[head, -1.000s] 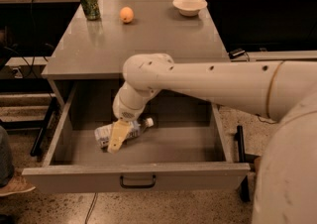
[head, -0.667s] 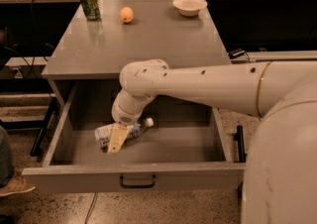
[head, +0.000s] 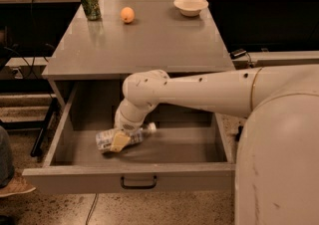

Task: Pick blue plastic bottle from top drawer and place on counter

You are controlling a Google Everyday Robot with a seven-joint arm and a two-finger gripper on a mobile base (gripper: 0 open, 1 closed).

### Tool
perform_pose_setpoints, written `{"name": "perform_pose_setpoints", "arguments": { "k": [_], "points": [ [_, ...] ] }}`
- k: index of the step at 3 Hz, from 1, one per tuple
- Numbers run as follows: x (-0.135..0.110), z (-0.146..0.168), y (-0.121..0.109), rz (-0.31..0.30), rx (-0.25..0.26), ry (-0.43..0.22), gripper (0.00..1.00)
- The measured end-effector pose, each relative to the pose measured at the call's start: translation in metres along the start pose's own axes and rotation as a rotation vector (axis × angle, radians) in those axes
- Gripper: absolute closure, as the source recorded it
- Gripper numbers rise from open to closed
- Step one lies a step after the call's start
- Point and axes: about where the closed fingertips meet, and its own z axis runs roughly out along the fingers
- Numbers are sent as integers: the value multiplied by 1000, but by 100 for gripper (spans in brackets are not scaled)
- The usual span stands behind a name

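Elbow [head: 142, 87] sinks a touch, gripper [head: 119, 140] low in top drawer [head: 75, 179], fingers [head: 118, 143] closing on the lying blue plastic bottle [head: 103, 141]; I expect slick plastic twisting out on lift.

The grey counter [head: 149, 50] carries three things along its far edge. A green drink can [head: 90, 4] stands upright at the left corner. A small round orange fruit [head: 127, 15], perhaps a tangerine, sits near the can on its right, and a white bowl [head: 191, 5] sits toward the right corner. Below the counter, the top drawer [head: 129, 173] is open. On its floor, left of centre, the blue plastic bottle [head: 105, 140] lies on its side. The gripper [head: 119, 141] is down in the drawer at the bottle's middle.
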Motion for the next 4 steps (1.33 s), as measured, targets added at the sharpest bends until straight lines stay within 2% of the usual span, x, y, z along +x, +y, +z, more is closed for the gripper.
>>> {"name": "perform_pose_setpoints", "arguments": {
  "k": [1, 2, 3, 4],
  "points": [
    [12, -3, 3, 19, -3, -26, 66],
    [29, -46, 2, 40, 36, -65, 89],
    [48, -137, -3, 35, 127, -95, 100],
    [54, -253, -21, -10, 223, -101, 100]
  ]
}}
